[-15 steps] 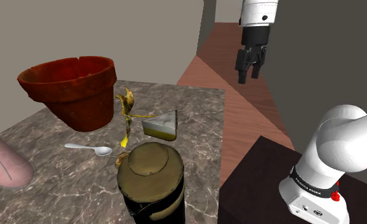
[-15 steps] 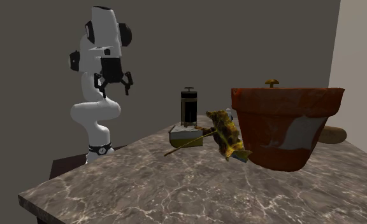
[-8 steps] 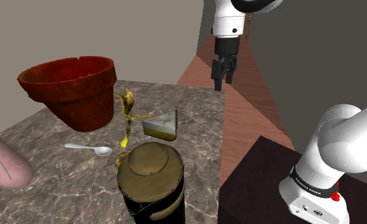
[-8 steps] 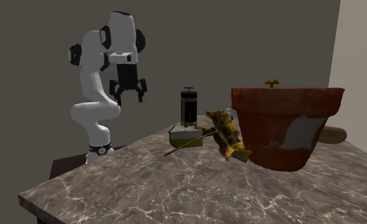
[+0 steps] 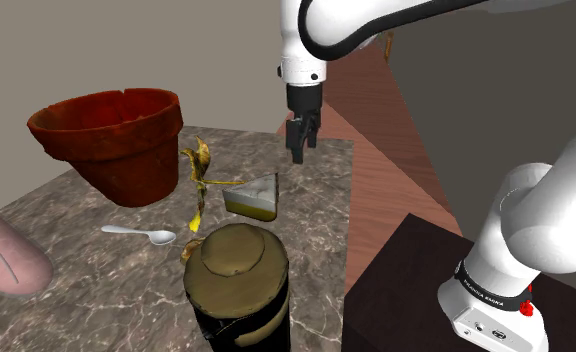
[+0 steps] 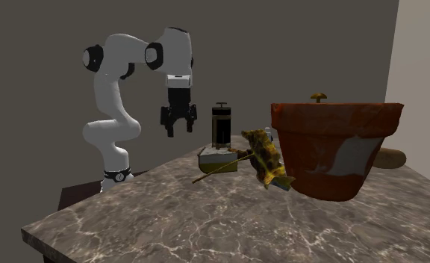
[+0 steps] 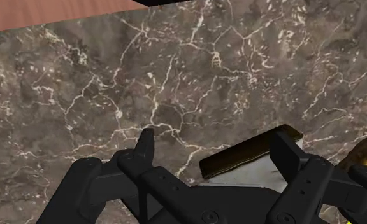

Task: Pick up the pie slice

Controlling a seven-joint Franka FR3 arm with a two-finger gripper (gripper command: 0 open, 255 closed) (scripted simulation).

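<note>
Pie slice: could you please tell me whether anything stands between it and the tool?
Nothing visible does. The open tool hangs above the slice, only air between; the yellow peel lies on its pot side.

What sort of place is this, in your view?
Likely a home kitchen or dining corner: a marble-patterned tabletop holds a pie slice and a spoon, and a wood floor runs beside it.

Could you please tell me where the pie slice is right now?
In the shoulder view, the pale wedge-shaped pie slice with a brown crust lies on the brown marble table, just right of the withered yellow banana peel.
</note>
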